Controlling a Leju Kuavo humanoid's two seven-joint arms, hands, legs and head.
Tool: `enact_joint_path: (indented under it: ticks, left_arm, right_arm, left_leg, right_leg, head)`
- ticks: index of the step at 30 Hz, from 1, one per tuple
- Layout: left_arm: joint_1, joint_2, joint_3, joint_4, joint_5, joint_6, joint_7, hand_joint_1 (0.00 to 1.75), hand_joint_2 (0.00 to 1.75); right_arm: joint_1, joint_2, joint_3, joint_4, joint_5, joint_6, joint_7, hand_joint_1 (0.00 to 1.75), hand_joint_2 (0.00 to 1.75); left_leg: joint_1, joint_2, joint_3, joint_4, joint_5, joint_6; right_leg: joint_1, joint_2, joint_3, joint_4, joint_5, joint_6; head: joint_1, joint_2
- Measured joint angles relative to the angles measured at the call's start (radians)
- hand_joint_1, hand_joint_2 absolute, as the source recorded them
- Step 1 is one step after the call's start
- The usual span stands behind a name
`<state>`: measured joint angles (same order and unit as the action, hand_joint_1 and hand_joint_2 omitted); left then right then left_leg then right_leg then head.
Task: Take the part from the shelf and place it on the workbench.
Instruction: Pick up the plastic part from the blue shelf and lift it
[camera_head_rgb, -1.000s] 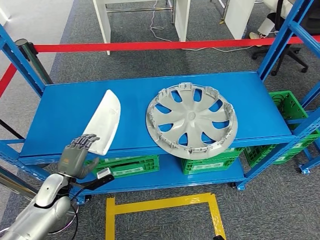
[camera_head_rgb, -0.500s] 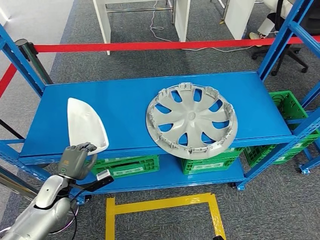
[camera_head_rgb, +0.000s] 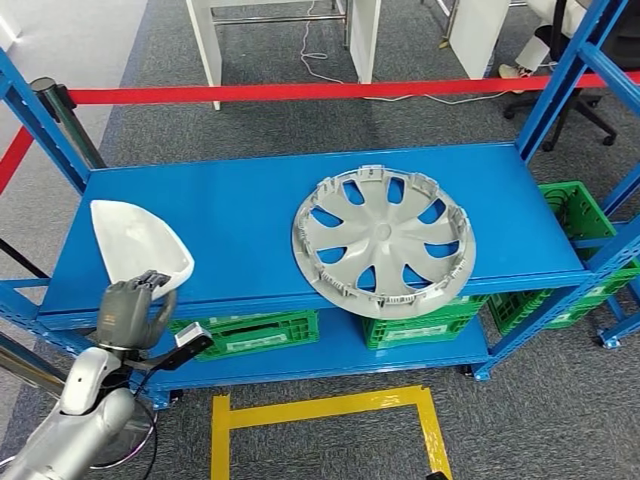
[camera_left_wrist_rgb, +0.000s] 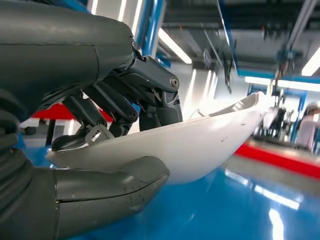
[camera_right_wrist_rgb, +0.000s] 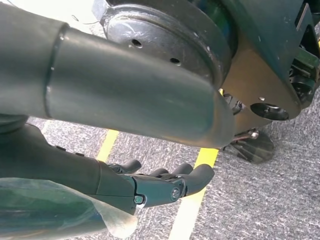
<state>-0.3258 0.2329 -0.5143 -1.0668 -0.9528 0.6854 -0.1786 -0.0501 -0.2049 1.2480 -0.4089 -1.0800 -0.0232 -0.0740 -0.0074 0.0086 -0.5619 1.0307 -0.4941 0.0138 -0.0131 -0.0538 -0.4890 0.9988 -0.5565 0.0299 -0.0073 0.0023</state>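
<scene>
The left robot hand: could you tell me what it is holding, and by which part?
The left robot hand grips the white part by its near edge, thumb under, fingers on top.

- My left robot hand (camera_left_wrist_rgb: 113, 130) grips the white part (camera_left_wrist_rgb: 196, 145), thumb beneath, dark fingers (camera_left_wrist_rgb: 113, 107) over its top edge
- I see the part held above the glossy blue shelf (camera_left_wrist_rgb: 234, 210)

In the head view the near end of the white part (camera_head_rgb: 136, 250) is hidden under the fingers of the left robot hand (camera_head_rgb: 130, 312). The green crates (camera_head_rgb: 249, 330) on the lower shelf are mostly covered by the blue shelf (camera_head_rgb: 226, 215) and the hubcap (camera_head_rgb: 383, 240). In the left wrist view the background behind the part is blurred, and a person at the right edge is too blurred to make out.
</scene>
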Motion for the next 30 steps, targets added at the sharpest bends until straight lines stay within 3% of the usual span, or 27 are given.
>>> enact_joint_path:
  ticks: [11, 30]
  left_arm:
    - [0.067, -0.032, 0.193, -0.232, -0.005, 0.012, -0.124, 1.75, 1.75]
    - [0.119, -0.070, 0.341, -0.453, -0.078, 0.013, -0.258, 1.75, 1.75]
  right_arm:
    - [0.010, 0.004, -0.013, 0.000, 0.000, -0.012, -0.007, 0.00, 0.00]
    - [0.017, 0.019, -0.030, 0.000, -0.006, -0.023, -0.016, 0.00, 0.00]
  left_leg:
    - [0.000, 0.000, 0.000, 0.000, 0.000, 0.000]
    - [0.000, 0.000, 0.000, 0.000, 0.000, 0.000]
  right_leg:
    - [0.000, 0.000, 0.000, 0.000, 0.000, 0.000]
    - [0.000, 0.000, 0.000, 0.000, 0.000, 0.000]
  head:
    - [0.000, 0.000]
    - [0.000, 0.000]
